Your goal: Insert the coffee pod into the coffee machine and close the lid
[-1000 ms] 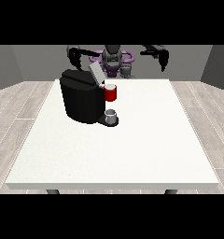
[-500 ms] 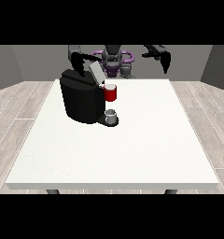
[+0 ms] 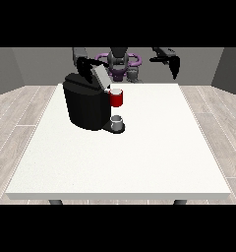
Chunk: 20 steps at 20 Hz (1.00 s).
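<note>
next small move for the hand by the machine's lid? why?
Probably bring the hand at the view's left down onto the raised lid and start pressing it shut. The lid stands tilted open above the black coffee machine, and that hand is right beside it. The red part sits at the machine's front; whether the pod is seated cannot be told. The hand at the view's right is far off.
</note>
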Available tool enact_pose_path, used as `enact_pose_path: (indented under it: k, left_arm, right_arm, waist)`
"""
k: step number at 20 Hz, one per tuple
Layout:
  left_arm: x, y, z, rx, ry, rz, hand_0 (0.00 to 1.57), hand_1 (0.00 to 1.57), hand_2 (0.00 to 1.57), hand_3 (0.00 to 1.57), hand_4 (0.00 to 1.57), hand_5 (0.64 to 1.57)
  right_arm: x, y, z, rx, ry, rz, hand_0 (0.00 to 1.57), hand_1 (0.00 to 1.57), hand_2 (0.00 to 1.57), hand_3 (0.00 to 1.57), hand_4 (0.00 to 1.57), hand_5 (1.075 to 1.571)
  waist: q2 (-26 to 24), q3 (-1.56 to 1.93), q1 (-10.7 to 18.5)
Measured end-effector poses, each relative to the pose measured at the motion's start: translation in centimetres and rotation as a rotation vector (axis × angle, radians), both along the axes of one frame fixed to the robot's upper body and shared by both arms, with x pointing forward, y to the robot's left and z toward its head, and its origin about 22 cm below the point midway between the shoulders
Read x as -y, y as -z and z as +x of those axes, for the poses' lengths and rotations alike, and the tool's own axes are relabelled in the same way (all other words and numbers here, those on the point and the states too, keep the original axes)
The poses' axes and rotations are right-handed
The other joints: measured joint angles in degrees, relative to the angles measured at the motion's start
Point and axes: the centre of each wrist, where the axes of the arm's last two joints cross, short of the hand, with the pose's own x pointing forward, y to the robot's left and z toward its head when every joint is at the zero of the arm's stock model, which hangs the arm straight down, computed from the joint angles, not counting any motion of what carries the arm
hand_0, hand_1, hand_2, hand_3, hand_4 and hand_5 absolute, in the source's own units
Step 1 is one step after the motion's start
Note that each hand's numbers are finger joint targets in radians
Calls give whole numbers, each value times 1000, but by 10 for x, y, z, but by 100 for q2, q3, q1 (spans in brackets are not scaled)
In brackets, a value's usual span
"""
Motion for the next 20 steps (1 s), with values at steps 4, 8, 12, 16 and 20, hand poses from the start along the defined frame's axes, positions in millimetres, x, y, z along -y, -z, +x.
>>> enact_pose_path:
  k: [4,8,12,16,20]
  left_arm:
    - [0,-1,1,1,-8,11,0,0,0,0,0,1571]
    - [0,3,-1,-8,-7,7,0,0,0,0,0,1571]
    - [-3,4,0,-5,-22,8,0,0,0,0,131,1571]
    - [-5,7,0,-18,-35,16,0,0,0,0,169,1571]
    - [-3,3,1,-18,-31,14,0,0,0,0,139,1571]
  right_arm:
    - [-12,-7,7,9,-17,-12,0,0,0,0,0,1571]
    - [-18,-10,11,10,-20,-15,0,0,0,0,0,1571]
    - [-21,-14,13,18,-37,-28,0,0,0,0,154,1571]
    - [-41,-13,14,9,-65,-63,0,0,0,0,61,1571]
    - [-50,-26,20,33,-90,-109,0,0,0,0,149,1571]
  waist:
    - [41,12,1]
    - [32,23,13]
    - [66,31,-33]
    - [39,33,-5]
    - [60,34,78]
